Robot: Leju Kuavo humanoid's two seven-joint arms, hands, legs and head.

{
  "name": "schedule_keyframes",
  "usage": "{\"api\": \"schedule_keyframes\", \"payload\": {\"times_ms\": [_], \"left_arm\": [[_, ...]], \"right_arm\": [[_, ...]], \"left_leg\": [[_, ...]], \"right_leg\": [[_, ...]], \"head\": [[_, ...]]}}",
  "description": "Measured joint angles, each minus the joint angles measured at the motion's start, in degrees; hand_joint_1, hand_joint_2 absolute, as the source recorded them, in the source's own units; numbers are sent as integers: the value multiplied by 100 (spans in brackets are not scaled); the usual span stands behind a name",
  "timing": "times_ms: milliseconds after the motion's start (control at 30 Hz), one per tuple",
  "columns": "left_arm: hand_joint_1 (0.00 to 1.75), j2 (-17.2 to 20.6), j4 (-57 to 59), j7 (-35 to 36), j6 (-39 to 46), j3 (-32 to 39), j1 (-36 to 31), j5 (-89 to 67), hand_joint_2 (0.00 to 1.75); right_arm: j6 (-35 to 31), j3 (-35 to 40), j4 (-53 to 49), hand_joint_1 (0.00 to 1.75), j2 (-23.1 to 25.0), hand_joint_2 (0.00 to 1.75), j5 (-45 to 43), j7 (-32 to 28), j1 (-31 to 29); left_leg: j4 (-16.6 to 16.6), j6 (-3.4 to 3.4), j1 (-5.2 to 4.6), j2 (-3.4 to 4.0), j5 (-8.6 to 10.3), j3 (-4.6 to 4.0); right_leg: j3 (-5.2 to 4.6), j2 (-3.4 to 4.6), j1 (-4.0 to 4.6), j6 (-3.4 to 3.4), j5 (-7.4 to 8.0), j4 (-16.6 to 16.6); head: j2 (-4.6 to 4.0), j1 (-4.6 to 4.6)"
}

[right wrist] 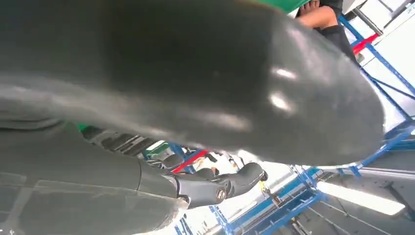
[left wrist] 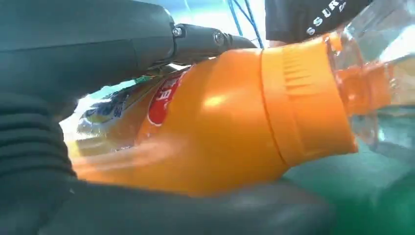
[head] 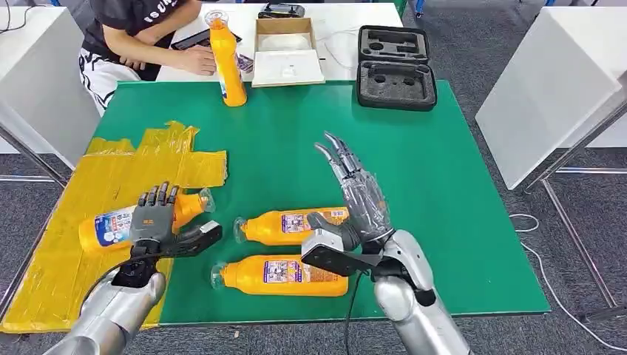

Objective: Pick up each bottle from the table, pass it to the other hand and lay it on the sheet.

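Orange bottles (head: 285, 274): four; yellow sheet (head: 111, 174): one.

Four orange bottles. One (head: 118, 224) lies on the yellow sheet (head: 111, 177), cap toward the green. Two lie just beside the sheet: one (head: 292, 225) farther, one (head: 285, 275) nearer. One (head: 226, 63) stands upright beyond the sheet.

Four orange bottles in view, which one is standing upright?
The bottle at the table's far edge, beside the seated person's hand. The two bottles on the green mat and the bottle on the yellow sheet under the left hand lie on their sides.
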Motion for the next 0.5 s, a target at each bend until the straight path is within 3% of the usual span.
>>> {"api": "schedule_keyframes", "payload": {"times_ms": [133, 167, 233, 367, 400, 500], "left_arm": [[0, -170, -568, -616, -74, 317, 164, 158, 0], [0, -251, -889, -928, -152, 410, 263, 391, 175], [0, -429, -1744, -1763, -484, 538, 547, 1463, 175], [0, -671, -3721, -3165, -1995, 557, 1169, 5272, 175], [0, -695, -4108, -3347, -2281, 557, 1324, 5809, 175], [0, -719, -5019, -3760, -2927, 594, 1747, 6830, 175]], "right_arm": [[0, -4, 35, 0, 24, 0, 172, 89, -29], [-6, -11, 44, 0, 26, 0, 251, 116, -27], [-15, -31, 52, 0, 24, 0, 462, 193, 0], [-42, -81, 118, 0, 17, 0, 1098, 332, 90], [-42, -81, 138, 0, 13, 175, 1262, 380, 102], [-31, -85, 188, 0, -9, 175, 1618, 488, 147]], "left_leg": [[0, 0, 0, 0, 0, 0], [1, 0, -1, 0, 0, -1], [1, 1, -2, 0, 0, -6], [1, 0, -7, 3, -4, -13], [1, -1, -7, 4, -8, -13], [0, -1, -4, 6, -10, -14]], "right_leg": [[-1, 0, -1, 0, 0, 0], [-2, 0, -2, 0, 0, 0], [-3, 1, -2, 0, 0, 0], [-10, 2, -4, 1, 0, -2], [-11, 2, -4, 1, 0, -3], [-17, 2, -1, 0, -2, -4]], "head": [[0, 0], [0, 0], [0, 2], [0, 2], [0, 2], [0, 0]]}}
